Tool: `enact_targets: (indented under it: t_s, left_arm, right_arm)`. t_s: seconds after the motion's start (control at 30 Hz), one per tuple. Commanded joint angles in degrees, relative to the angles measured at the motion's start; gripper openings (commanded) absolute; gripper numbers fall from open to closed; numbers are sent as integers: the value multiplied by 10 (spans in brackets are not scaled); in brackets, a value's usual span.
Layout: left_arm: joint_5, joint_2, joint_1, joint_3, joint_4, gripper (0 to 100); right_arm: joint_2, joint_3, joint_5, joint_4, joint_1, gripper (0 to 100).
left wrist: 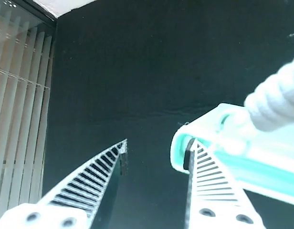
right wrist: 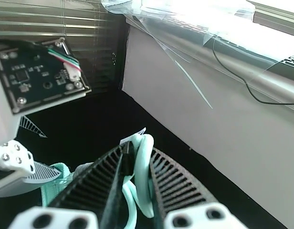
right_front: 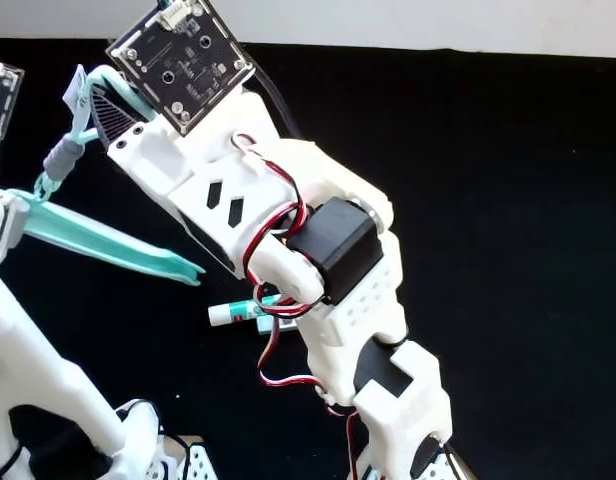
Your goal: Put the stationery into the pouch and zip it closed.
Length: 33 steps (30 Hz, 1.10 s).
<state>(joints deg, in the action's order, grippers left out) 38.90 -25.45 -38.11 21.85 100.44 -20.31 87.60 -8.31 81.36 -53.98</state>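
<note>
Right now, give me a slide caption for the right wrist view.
Right gripper, fingers shut on the mint pouch strap, over the black table.

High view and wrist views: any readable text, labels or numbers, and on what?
Right wrist's circuit board: markings too small to read.
Left wrist's circuit board: print too small to read.
White stick: label blurred, unreadable.
Teal pouch: no print seen.

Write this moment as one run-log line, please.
right tool: shut on pouch loop | left tool: open, beside pouch edge | stationery item: on table, not in pouch
</note>
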Motion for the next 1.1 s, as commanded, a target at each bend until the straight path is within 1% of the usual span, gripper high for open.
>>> enact_targets:
  t_s: [0.0, 0.27, 0.43, 0.77, 0.97, 1.0, 1.07]
  left_arm:
    - [4, 1, 4, 28, -11, 217]
    - [4, 2, 3, 20, -8, 217]
    - [8, 1, 3, -21, -11, 217]
    - [9, 22, 6, -48, -12, 217]
    - [9, 44, 16, -36, -10, 216]
    - [9, 44, 22, -38, -9, 213]
    - [9, 46, 34, -44, -8, 171]
  right_arm:
    - [25, 0, 6, 4, -5, 9]
    - [25, 2, 7, 4, -5, 9]
    - [25, 4, 7, 4, -5, 9]
    - [25, 3, 7, 4, -5, 9]
    - [25, 1, 7, 4, -5, 9]
    - [25, 1, 7, 4, -5, 9]
    - [25, 1, 7, 4, -5, 9]
